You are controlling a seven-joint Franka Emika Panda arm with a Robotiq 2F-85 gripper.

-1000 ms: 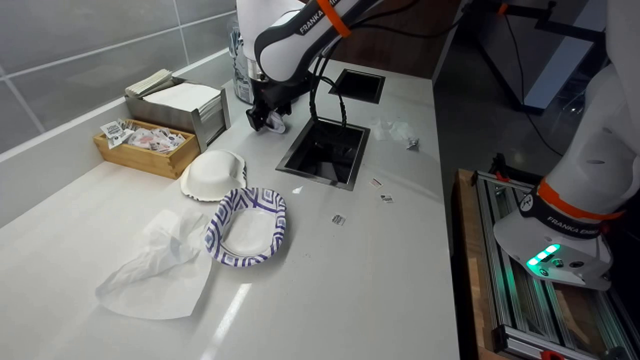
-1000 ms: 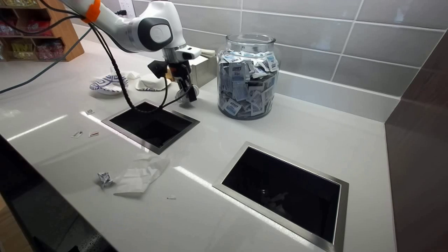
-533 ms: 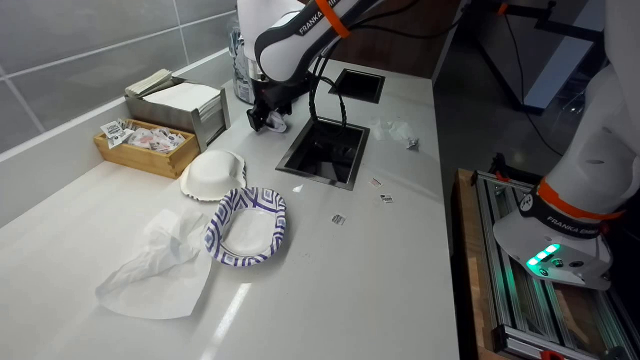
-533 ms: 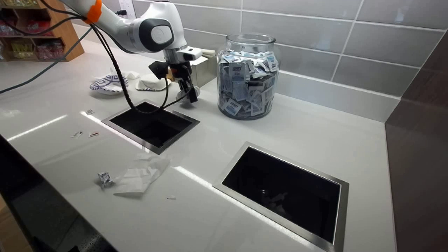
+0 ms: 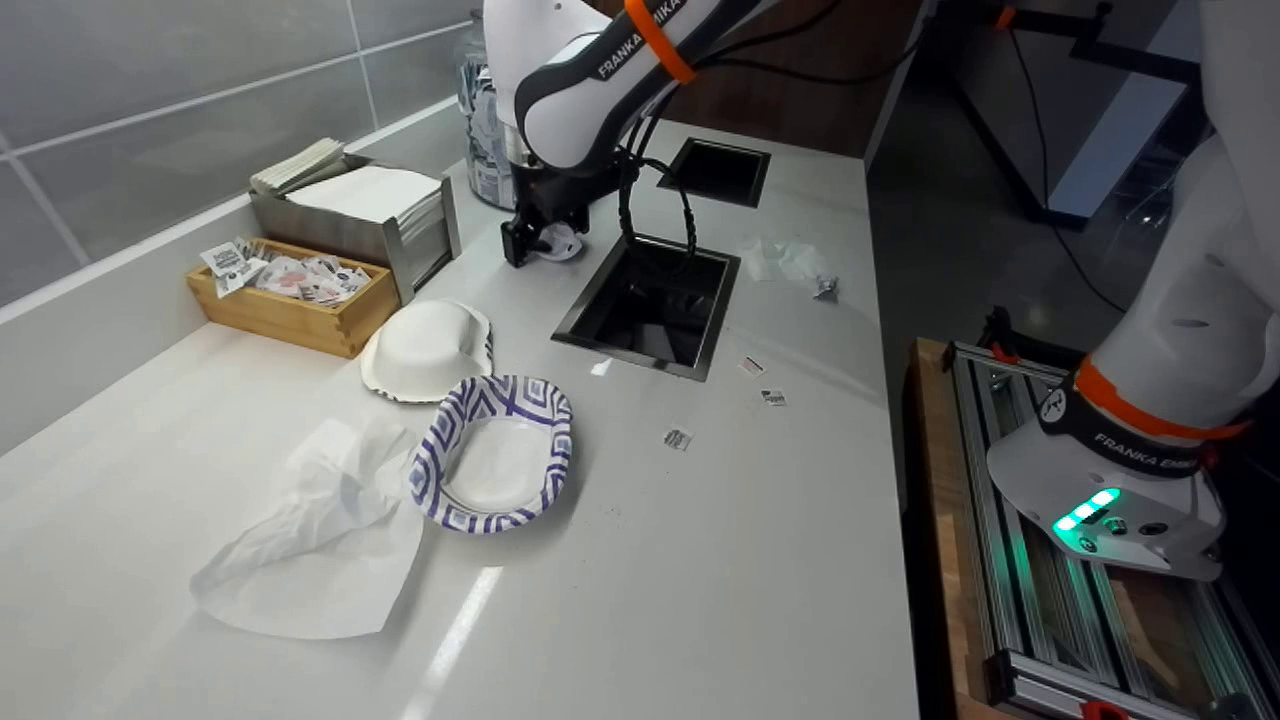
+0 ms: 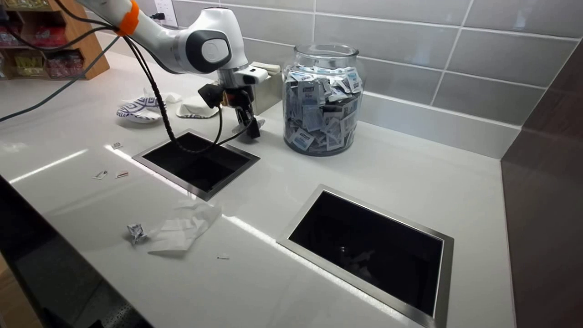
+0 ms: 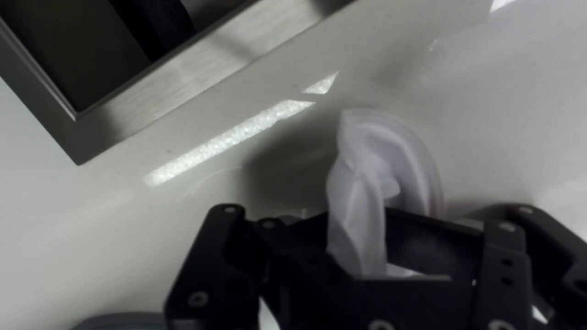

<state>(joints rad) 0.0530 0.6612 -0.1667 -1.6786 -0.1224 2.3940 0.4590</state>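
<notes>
The gripper [image 7: 357, 243] pinches a crumpled white lid [image 7: 364, 172], its jaws slightly apart. Both are beside a metal-framed counter opening [image 7: 197, 66].

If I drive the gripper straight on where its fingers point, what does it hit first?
Most likely the white countertop just below, beside the metal-framed opening. The crumpled white piece in the gripper may touch first; any gap is hard to judge.

Glossy counter [image 5: 760, 580], brushed-metal frame [image 7: 192, 71], smooth glass jar [image 6: 322, 100]; wooden box [image 5: 275, 318]
</notes>
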